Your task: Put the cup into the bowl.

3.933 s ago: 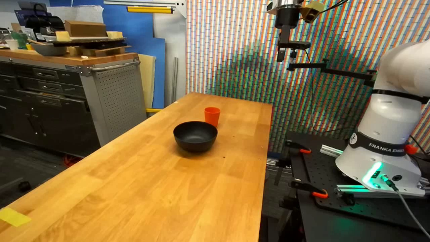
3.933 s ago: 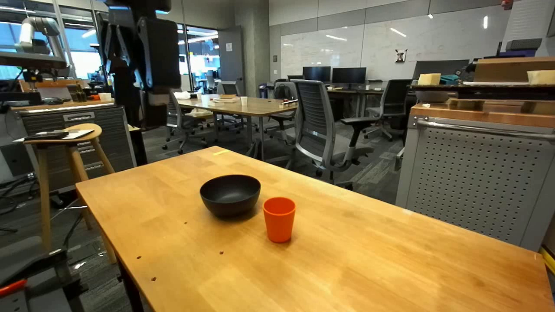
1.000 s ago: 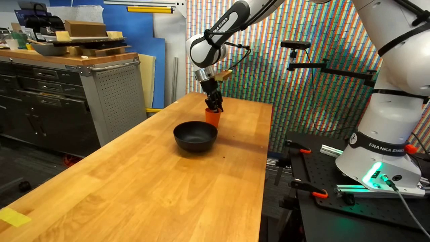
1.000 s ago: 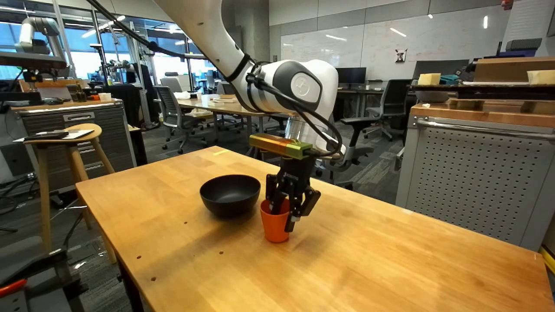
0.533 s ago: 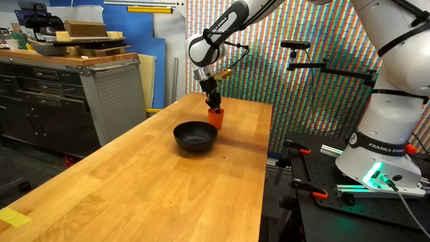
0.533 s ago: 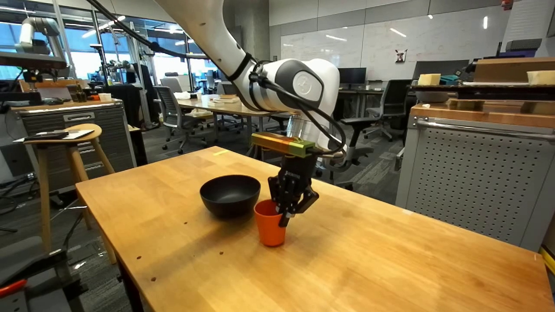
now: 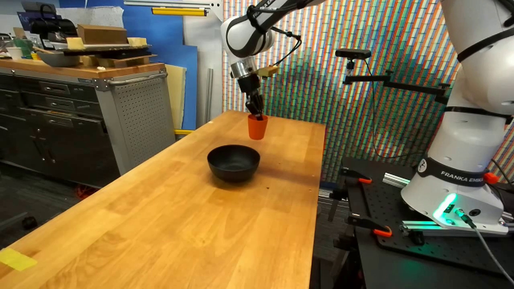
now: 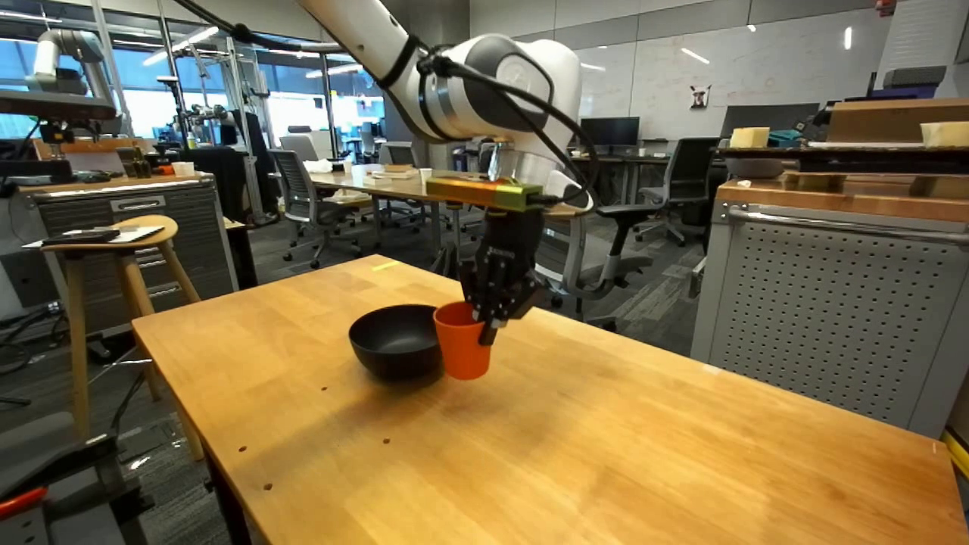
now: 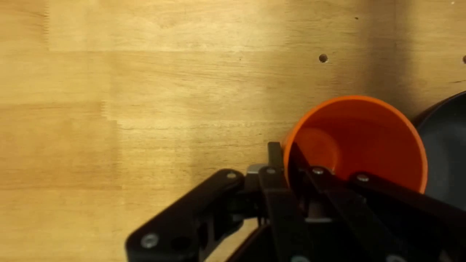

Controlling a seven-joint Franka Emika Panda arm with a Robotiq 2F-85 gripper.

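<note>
Tan wooden tabletop [image 7: 192, 224] below, the black gripper [image 9: 285, 154] pinches the tapered orange-red plastic cup [image 8: 459, 347]; carrying seems the step. Next, swing toward wrist-view three o'clock, over the round black bowl [image 7: 233, 173].

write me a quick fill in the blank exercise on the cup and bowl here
1. The bowl on the table is ____ in color.
2. Of the cup and the bowl, the gripper holds the ____.
3. One finger is outside the cup, the other is ____ it.
4. The cup's open end faces ____, not down.

Missing words: black; cup; inside; up
</note>
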